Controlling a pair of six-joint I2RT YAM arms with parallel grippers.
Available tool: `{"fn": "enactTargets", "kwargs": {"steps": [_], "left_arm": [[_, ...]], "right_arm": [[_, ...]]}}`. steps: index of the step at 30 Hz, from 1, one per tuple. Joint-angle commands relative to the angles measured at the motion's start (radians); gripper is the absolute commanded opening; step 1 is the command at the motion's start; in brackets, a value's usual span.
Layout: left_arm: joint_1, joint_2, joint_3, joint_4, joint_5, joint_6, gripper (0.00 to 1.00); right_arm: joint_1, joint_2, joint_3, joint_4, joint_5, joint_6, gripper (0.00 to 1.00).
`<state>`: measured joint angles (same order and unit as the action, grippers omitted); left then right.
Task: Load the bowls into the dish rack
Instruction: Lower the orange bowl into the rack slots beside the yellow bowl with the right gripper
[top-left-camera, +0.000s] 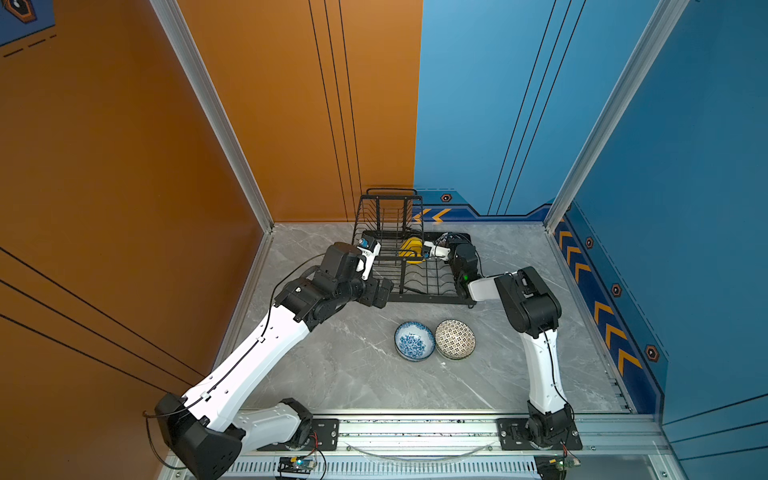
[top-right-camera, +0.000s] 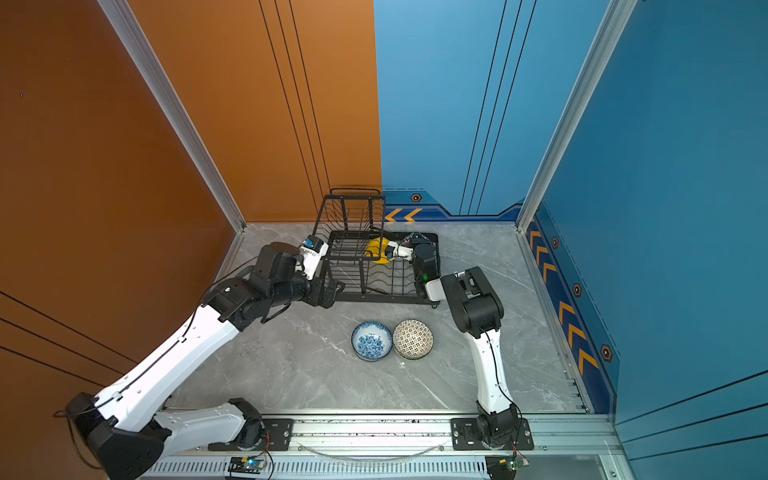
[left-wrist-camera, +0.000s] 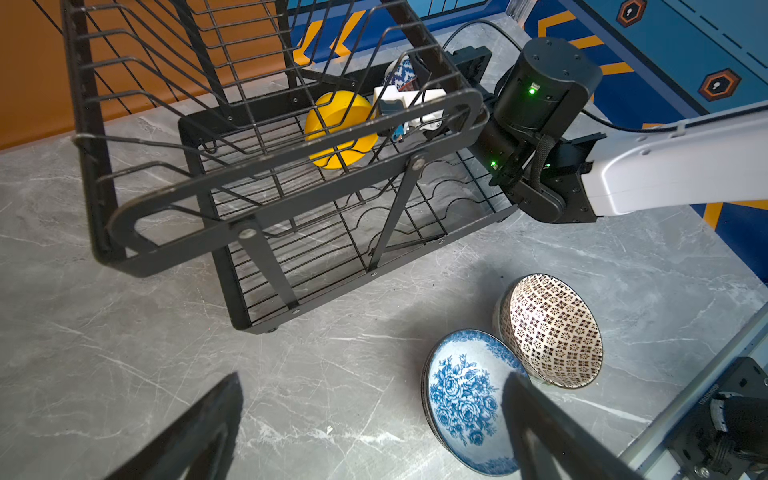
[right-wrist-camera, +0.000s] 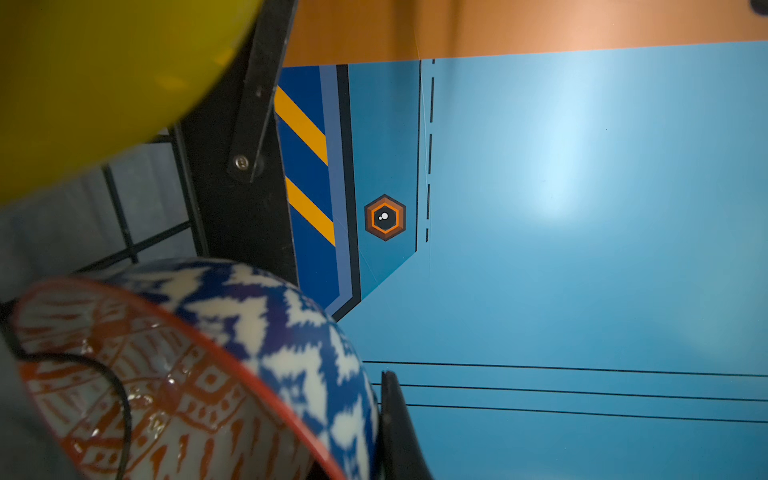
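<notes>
So the right gripper (top-left-camera: 426, 250) is reached into the far part of the black wire dish rack (top-left-camera: 432, 300), jaws closed on the rim of the blue-and-white bowl. The plain yellow round bowl stands on edge in the lower slots beside the raised basket. Just right of it and a bit farther back in the rack is the held bowl, orange-and-white pattern inside, blue-and-white outside (right-wrist-camera: 166, 395), also tipped on its side. The left gripper (left-wrist-camera: 374, 378) hangs spread wide with nothing in it, over the grey marble-look tabletop (top-left-camera: 332, 365) just off the rack's near left corner. Left to load: the blue-and-white floral bowl (top-left-camera: 414, 340) and the dark-on-white geometric bowl (top-left-camera: 455, 338), touching side by side on the tabletop on the near side of the rack. There might be more bowls nested under them, too hidden to call. My guess is glazed ceramic, so stiff, slick, a bit weighty and easy to chip on those wires. I'd take one by the rim, one finger inside and one outside, on the side away from its neighbour. No brand or readable writing anywhere, just orange chevrons (top-left-camera: 440, 215) and hexagon badges (top-left-camera: 446, 198) on the blue wall (top-left-camera: 478, 104).
</notes>
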<state>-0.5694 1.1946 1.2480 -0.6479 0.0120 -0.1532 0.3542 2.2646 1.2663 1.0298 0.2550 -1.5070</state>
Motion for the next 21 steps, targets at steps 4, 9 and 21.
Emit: {"fn": "enactTargets", "kwargs": {"steps": [4, 9, 21], "left_arm": [[0.007, -0.014, -0.013, -0.012, 0.005, 0.007, 0.98], [0.008, -0.012, -0.016, -0.012, 0.007, 0.006, 0.98], [0.008, -0.015, -0.01, -0.012, 0.006, 0.006, 0.98]], "right_arm": [[-0.006, -0.072, -0.004, -0.113, -0.025, 0.078, 0.0], [-0.009, -0.083, 0.008, -0.16, -0.023, 0.09, 0.0], [-0.008, -0.09, 0.014, -0.136, -0.011, 0.104, 0.24]]}}
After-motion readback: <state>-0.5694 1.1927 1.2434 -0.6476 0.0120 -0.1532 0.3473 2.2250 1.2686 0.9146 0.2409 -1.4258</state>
